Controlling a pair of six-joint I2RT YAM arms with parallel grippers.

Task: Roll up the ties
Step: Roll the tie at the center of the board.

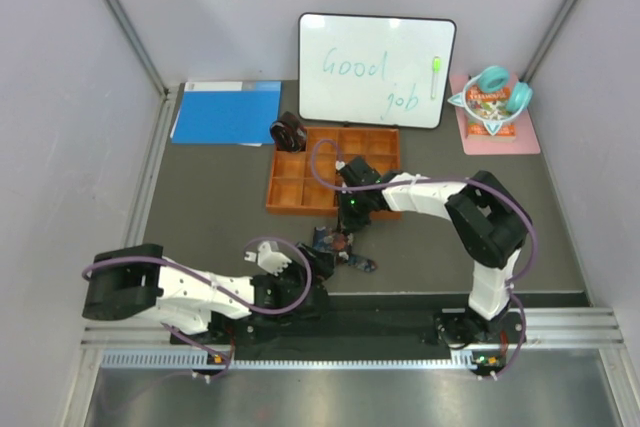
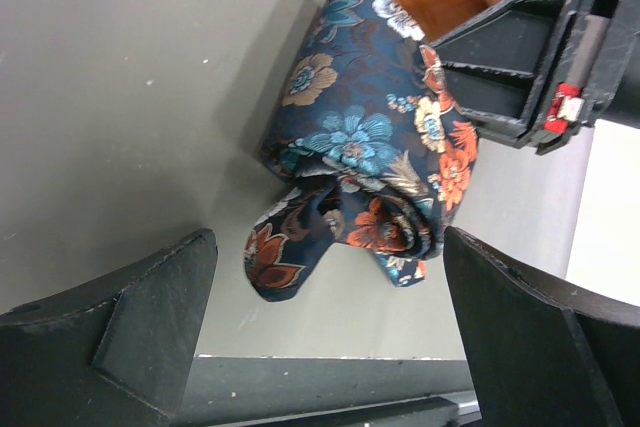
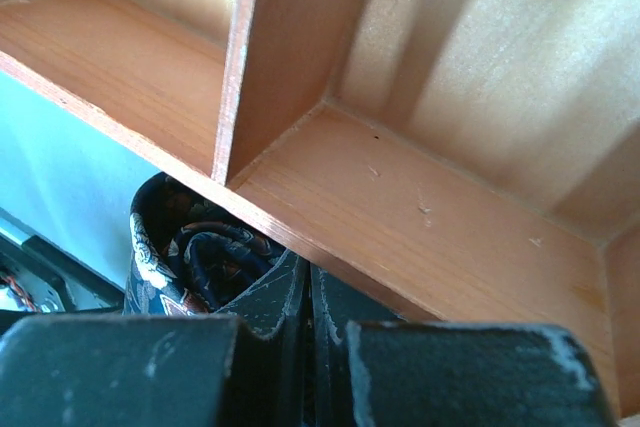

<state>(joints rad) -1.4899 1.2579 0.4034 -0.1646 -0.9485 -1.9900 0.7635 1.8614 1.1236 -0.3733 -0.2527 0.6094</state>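
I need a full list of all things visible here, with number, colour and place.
floral tie: 1, navy, coiled, before the tray
plain tie: 1, dark brown, rolled, tray's far-left corner
tray: 1, orange, table middle
whiteboard: 1, white, back centre
marker: 1, green, on whiteboard
folder: 1, blue, back left
mat: 1, pink, back right
headphones: 1, teal, on mat
book or box: 1, orange, on mat
left claw: 1, black, open, facing floral tie
right claw: 1, black, shut, at tray's near edge

An orange compartment tray [image 1: 293, 190] sits on the dark table [image 1: 220, 197] before a whiteboard [image 1: 375, 72] reading "Good job". A blue folder [image 1: 227, 112] lies back left, teal headphones [image 1: 490, 87] back right.
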